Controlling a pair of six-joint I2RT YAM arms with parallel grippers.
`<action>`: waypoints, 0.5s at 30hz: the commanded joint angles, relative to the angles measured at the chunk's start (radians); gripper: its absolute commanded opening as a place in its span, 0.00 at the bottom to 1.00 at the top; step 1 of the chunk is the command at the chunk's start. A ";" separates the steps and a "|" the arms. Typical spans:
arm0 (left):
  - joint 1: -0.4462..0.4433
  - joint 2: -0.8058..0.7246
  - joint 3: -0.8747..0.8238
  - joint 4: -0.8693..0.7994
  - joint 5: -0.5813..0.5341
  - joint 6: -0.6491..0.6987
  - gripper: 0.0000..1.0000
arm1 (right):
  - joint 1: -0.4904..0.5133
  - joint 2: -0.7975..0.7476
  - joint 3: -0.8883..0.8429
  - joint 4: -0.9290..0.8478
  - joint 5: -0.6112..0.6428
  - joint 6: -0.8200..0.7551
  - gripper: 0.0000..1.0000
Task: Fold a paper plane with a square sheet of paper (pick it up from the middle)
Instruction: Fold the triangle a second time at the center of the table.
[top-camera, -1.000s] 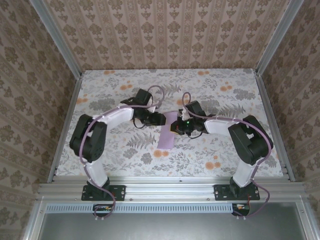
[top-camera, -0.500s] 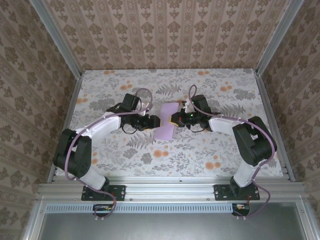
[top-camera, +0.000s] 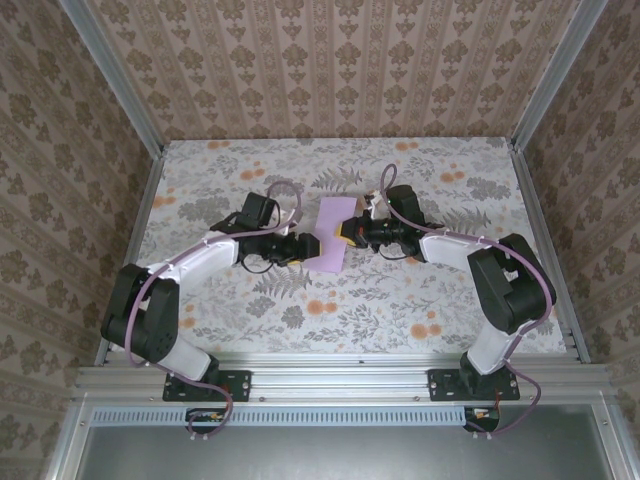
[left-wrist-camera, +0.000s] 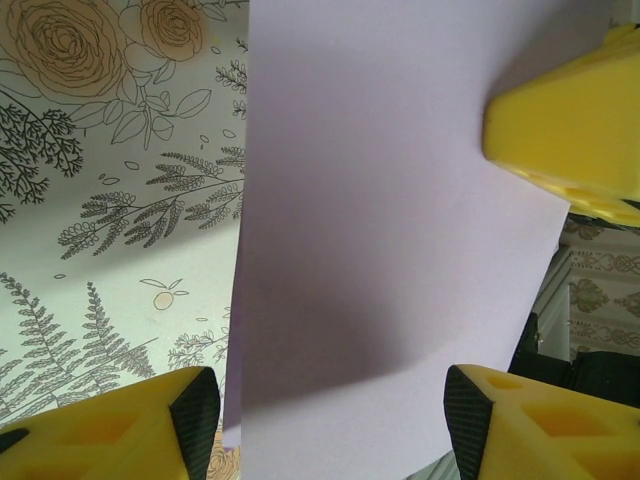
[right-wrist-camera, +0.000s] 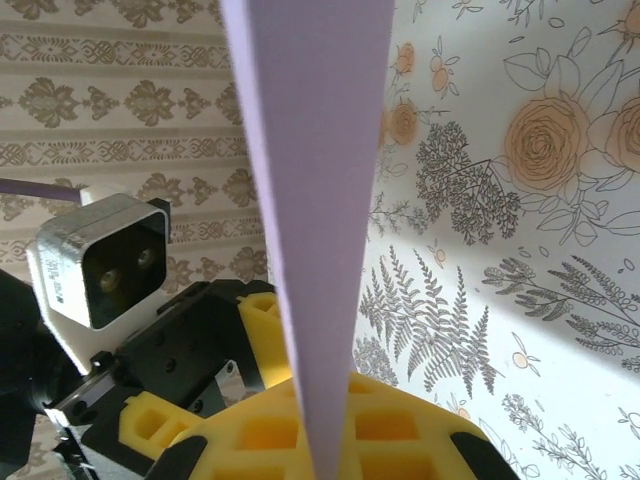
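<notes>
The square sheet of paper (top-camera: 334, 236), pale lilac, hangs above the floral table (top-camera: 440, 300) between the two grippers and looks like a tall rectangle. My right gripper (top-camera: 348, 235) is shut on its right edge. In the right wrist view the sheet (right-wrist-camera: 310, 200) runs edge-on up from the yellow jaws of that gripper (right-wrist-camera: 330, 450). My left gripper (top-camera: 310, 246) is open at the sheet's left side. In the left wrist view the sheet (left-wrist-camera: 400, 200) lies between the spread fingers (left-wrist-camera: 150, 430) of the left gripper (left-wrist-camera: 330, 430). A paper plane is out of view.
Patterned walls (top-camera: 340, 70) enclose the table on three sides, and an aluminium rail (top-camera: 340, 375) runs along the near edge. The right gripper's yellow finger (left-wrist-camera: 570, 130) reaches into the left wrist view. The left wrist camera (right-wrist-camera: 100, 270) faces the right one closely.
The right gripper and the sheet have moved away from the near edge. The left arm has risen a little. The left jaws have spread wider.
</notes>
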 joint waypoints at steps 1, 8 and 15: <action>0.004 -0.031 -0.020 0.044 0.047 -0.039 0.64 | -0.005 -0.028 0.011 0.027 -0.030 0.017 0.06; 0.004 -0.047 -0.006 0.036 0.048 -0.042 0.58 | -0.005 -0.027 0.009 0.007 -0.026 -0.002 0.06; 0.007 -0.053 0.004 -0.006 0.027 -0.016 0.47 | -0.006 -0.018 0.007 -0.009 -0.026 -0.021 0.06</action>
